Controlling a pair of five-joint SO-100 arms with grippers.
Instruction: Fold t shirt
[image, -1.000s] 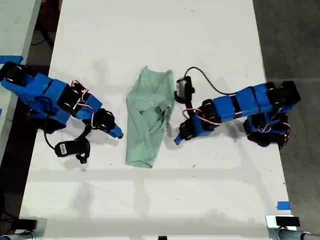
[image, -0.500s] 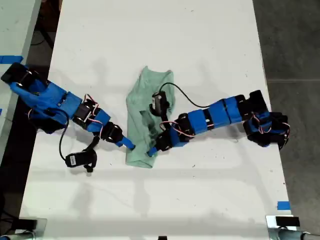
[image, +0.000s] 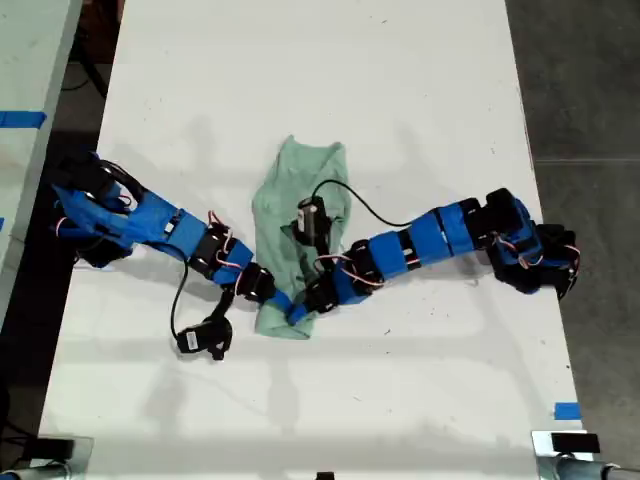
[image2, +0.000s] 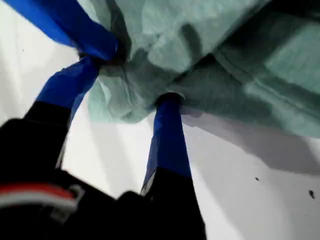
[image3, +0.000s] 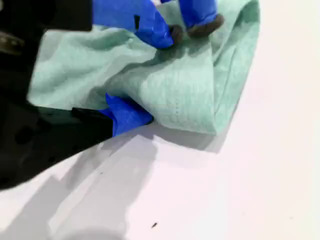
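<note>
One t shirt (image: 285, 210), pale mint-green, plain and unprinted, soft and heavily wrinkled. It is laid on the white table (image: 400, 80) near the middle of the exterior view. It is gathered into a narrow, lengthwise bundle, with uneven folds and creases along its length and a rounded fold at the lower end. In the wrist views a fine weave and a stitched seam are shown, with layers lapped one over another.

Two blue arms, one reaching in from the exterior view's left (image: 150, 225) and one from the exterior view's right (image: 420, 240). Both are extended so that their tips meet at the lower end of the garment. Which of them is the first cannot be told from the wrist views.

My first gripper (image2: 131, 82): the jaws are held apart, with a bunched edge of the cloth lying between the two blue fingers (image2: 169, 135). Another blue fingertip is seen close beside them.

My second gripper (image3: 155, 75): one blue finger (image3: 127, 115) is set at the table-side edge of the folded cloth, and more blue fingertips are seen on the upper surface. The jaws are not yet clamped.
</note>
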